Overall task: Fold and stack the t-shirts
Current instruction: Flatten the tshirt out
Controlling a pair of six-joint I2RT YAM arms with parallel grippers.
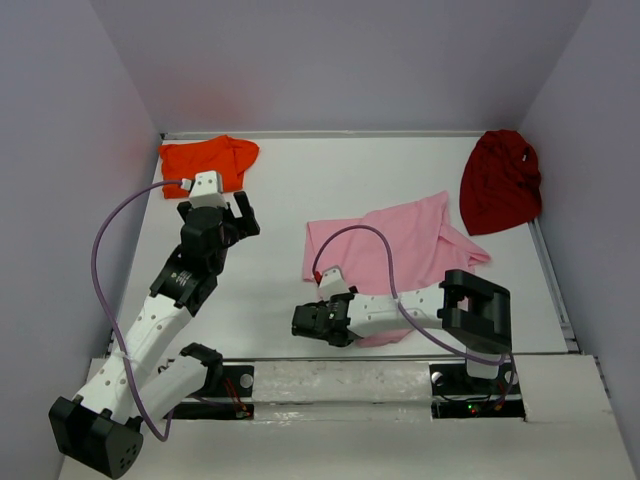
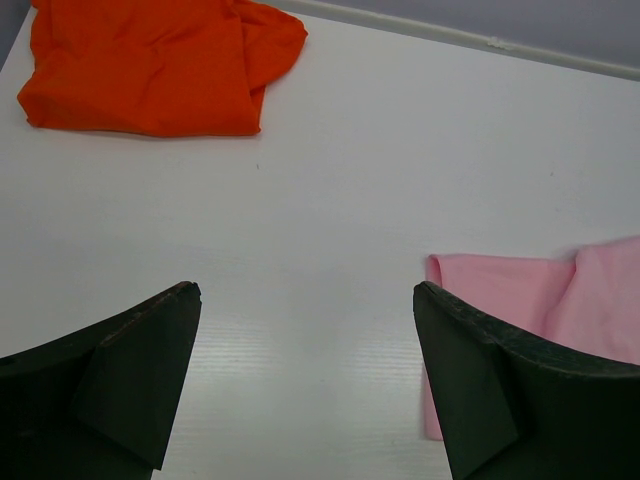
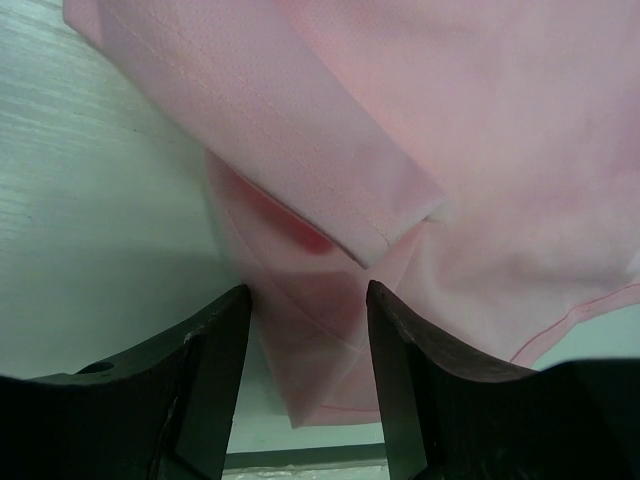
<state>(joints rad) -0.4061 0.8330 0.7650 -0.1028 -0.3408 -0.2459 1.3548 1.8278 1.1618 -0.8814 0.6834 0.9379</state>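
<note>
The light pink t-shirt (image 1: pixel 400 245) lies partly spread at the table's middle; it also shows in the left wrist view (image 2: pixel 560 290) and the right wrist view (image 3: pixel 480 150). My right gripper (image 1: pixel 300 322) is low at its near left corner. In the right wrist view the gripper (image 3: pixel 308 300) is open, with a folded corner of pink cloth between the jaws. The bright orange t-shirt (image 1: pixel 205 163) lies bunched at the back left and shows in the left wrist view (image 2: pixel 150 70). The dark red t-shirt (image 1: pixel 500 182) lies crumpled at the back right. My left gripper (image 1: pixel 246 216) is open and empty above bare table (image 2: pixel 307 300).
Grey-purple walls (image 1: pixel 60 150) close in the white table (image 1: pixel 290 190) on the left, back and right. A raised rail (image 1: pixel 400 133) runs along the back edge. The arm bases (image 1: pixel 470 350) stand at the near edge.
</note>
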